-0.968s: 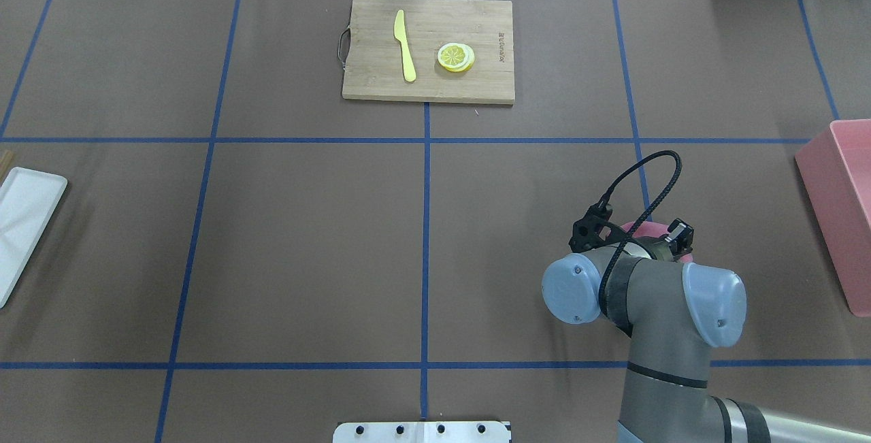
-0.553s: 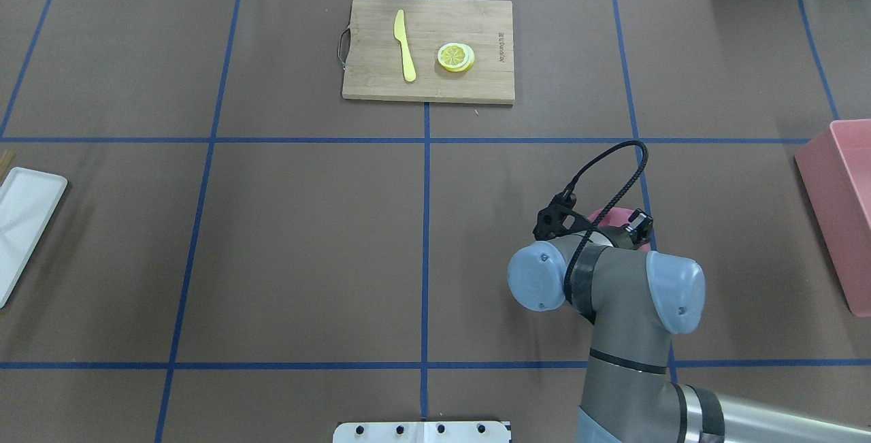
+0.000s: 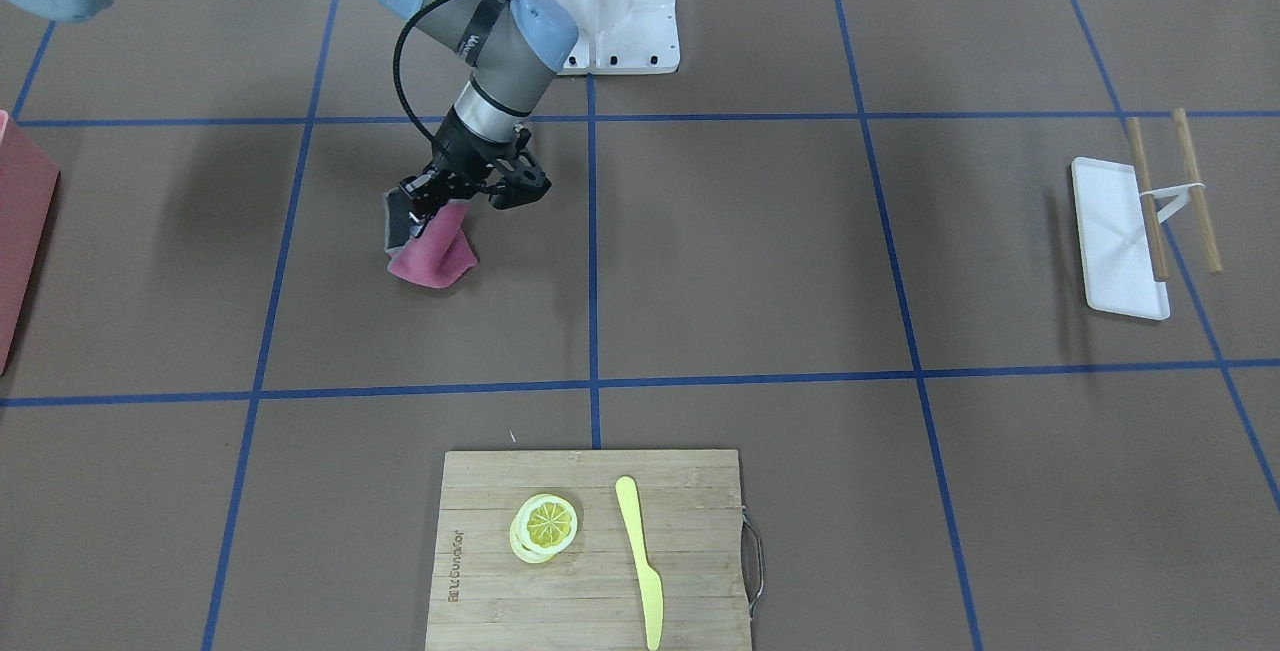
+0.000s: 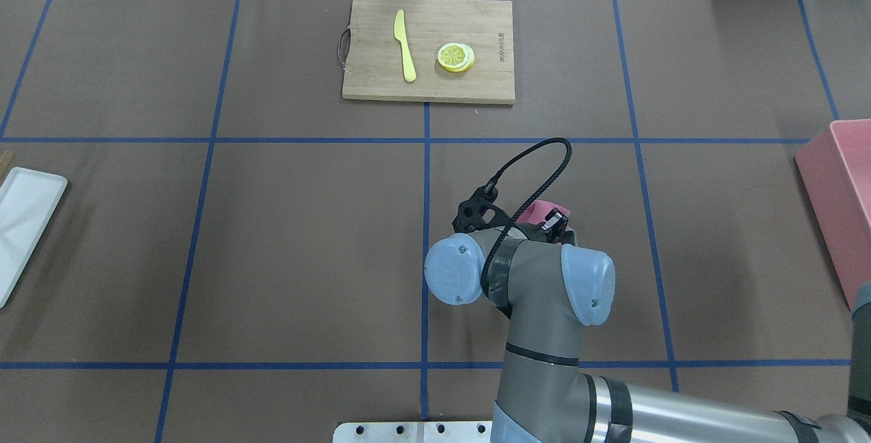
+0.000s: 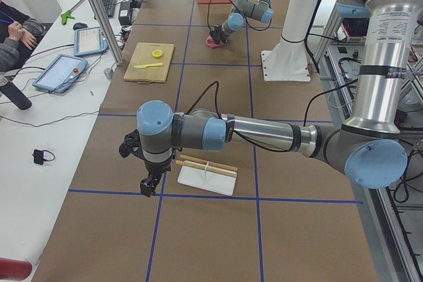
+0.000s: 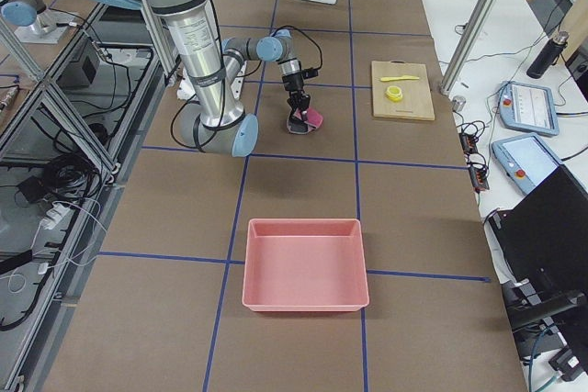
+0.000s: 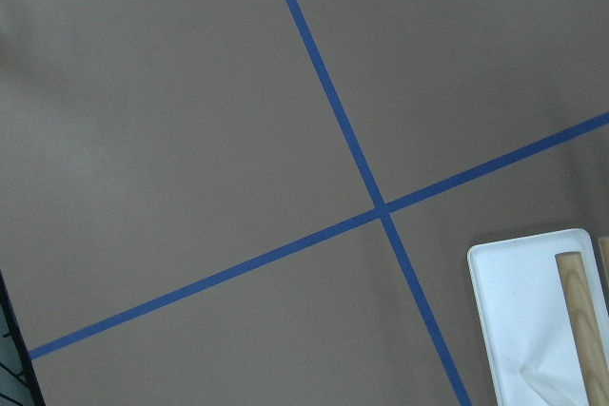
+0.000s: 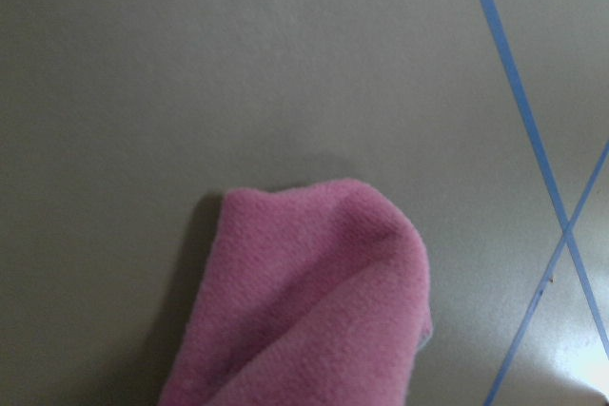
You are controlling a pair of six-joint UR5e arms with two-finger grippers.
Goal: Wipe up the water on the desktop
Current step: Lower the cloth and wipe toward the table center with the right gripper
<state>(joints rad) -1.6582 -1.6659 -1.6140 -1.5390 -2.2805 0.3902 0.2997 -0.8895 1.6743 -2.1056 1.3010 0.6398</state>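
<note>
R gripper (image 3: 428, 203) jaws clenched on top of the pink cloth (image 3: 433, 253). Cloth hangs straight below the jaws, and its lower fold looks to be down on the counter (image 3: 760, 261), in the grid square just R of the centre tape line. Cloth's long axis runs from the jaws out toward the bamboo cutting board (image 3: 690, 491). No wet patch can be made out on the brown surface, so I can't tell where the water lies relative to the cloth.

R arm is far nearer. L gripper (image 5: 148, 185) hovers well apart at the other end, beside the white tray (image 3: 1115, 231); can't tell if its jaws are released or clenched.

Count: 1 cloth, 1 board, 1 yellow knife (image 3: 640, 561), 1 small stack of lemon slices (image 3: 546, 525), 1 tray, 2 wooden sticks (image 3: 1195, 186), 1 pink bin (image 6: 303, 268).
</note>
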